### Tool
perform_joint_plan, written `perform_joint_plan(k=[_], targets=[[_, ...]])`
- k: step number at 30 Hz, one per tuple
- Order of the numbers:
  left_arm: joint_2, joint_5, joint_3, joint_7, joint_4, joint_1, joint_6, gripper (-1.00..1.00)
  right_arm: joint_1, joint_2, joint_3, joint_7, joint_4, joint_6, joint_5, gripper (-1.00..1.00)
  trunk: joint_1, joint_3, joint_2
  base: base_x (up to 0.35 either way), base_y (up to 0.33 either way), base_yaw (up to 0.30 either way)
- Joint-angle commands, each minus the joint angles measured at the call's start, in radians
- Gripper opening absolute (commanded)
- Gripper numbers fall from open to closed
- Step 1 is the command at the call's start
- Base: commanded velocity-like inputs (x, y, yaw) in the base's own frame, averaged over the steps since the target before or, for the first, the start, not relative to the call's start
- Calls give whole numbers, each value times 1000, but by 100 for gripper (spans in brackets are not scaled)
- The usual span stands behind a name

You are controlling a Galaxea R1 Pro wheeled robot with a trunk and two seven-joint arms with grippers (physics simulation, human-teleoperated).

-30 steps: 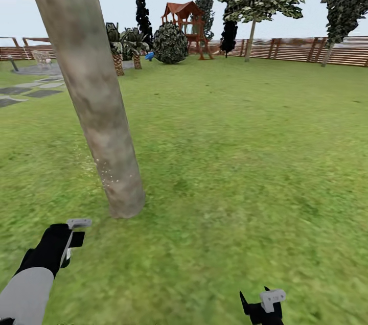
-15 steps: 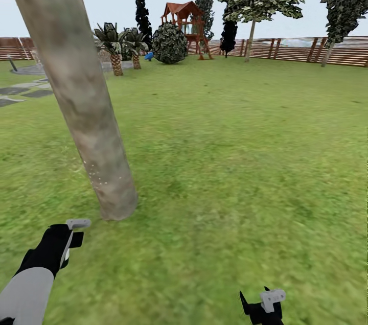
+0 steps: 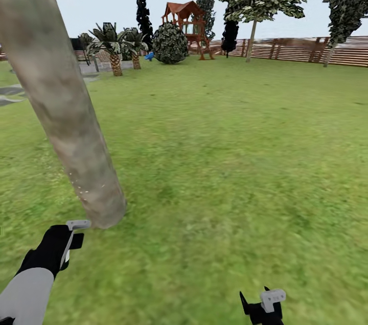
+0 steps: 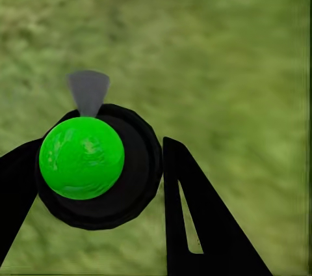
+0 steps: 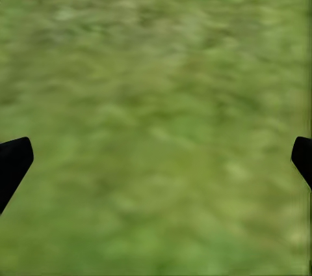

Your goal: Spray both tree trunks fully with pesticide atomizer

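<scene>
Gripping the atomizer (image 4: 82,157), left gripper (image 3: 71,235) hangs near the tree trunk (image 3: 61,110).

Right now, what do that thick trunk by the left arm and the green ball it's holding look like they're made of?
The trunk looks like smooth, matte bark, mottled beige-grey, with pale specks low down. The green ball looks like glossy plastic, showing soft highlights, set in a dull black round body between the left claw's fingers. Both are renders, so that's a guess.
</scene>
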Motion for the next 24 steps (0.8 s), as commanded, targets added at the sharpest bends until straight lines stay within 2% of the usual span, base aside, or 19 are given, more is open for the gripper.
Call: perform_joint_plan(k=[1,10,24], targets=[[-1,-9,3,-7,-2,-1,4,-100,0,0,-9,9,1,-3,1,100,0,-1,0,69,-263,193],[-1,-9,2,-7,-2,-1,5,-100,0,0,-9,9,1,-3,1,100,0,-1,0,8,-275,257],[-1,-9,3,-7,-2,-1,5,-100,0,0,-9,9,1,-3,1,100,0,-1,0,0,-277,16]])
